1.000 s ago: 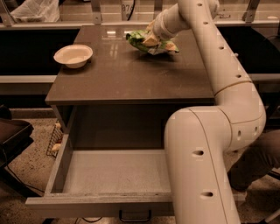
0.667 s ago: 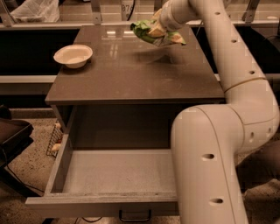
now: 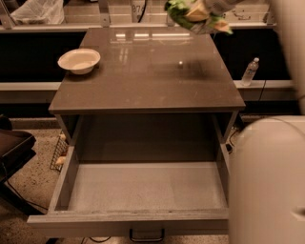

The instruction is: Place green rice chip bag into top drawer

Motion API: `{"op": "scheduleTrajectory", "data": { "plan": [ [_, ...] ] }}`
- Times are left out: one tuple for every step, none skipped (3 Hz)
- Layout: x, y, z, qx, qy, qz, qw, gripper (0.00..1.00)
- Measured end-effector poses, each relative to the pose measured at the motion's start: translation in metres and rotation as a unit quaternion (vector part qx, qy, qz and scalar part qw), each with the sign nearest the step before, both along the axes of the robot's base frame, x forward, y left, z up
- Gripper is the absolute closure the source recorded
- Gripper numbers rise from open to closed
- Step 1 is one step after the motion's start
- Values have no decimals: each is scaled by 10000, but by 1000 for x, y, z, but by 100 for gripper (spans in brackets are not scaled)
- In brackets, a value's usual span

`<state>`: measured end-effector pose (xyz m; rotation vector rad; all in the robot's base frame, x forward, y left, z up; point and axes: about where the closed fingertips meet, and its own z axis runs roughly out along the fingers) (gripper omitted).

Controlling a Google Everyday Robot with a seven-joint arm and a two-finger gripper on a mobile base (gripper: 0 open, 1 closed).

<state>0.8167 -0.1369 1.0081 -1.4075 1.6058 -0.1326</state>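
Observation:
The green rice chip bag (image 3: 183,13) is crumpled and bright green with pale patches. It hangs in the air at the top of the camera view, above the far edge of the table. My gripper (image 3: 204,10) is shut on it, blurred, at the top edge of the view. The top drawer (image 3: 143,188) stands pulled out below the tabletop, wide and shallow, with a bare grey bottom and a small dark handle (image 3: 146,235) on its front. The bag is well above and behind the drawer.
A round cream bowl (image 3: 79,60) sits on the brown tabletop (image 3: 147,71) at the far left. My arm's white body (image 3: 267,181) fills the lower right. A water bottle (image 3: 249,71) stands on the ledge at right. A dark chair (image 3: 12,147) is at left.
My gripper has lifted the bag off the tabletop and carried it upward. The arm has moved, so it now shows less across the table.

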Motion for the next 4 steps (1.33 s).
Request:
{"op": "scheduleTrajectory", "data": {
  "plan": [
    [-60, -57, 78, 566, -472, -684, 9949, 100],
    [-138, -73, 152, 1127, -1030, -1042, 9828, 100],
    [-190, -69, 139, 1400, -874, -1093, 9802, 100],
    [-218, -63, 43, 1533, 126, -965, 9834, 100]
  ]
}}
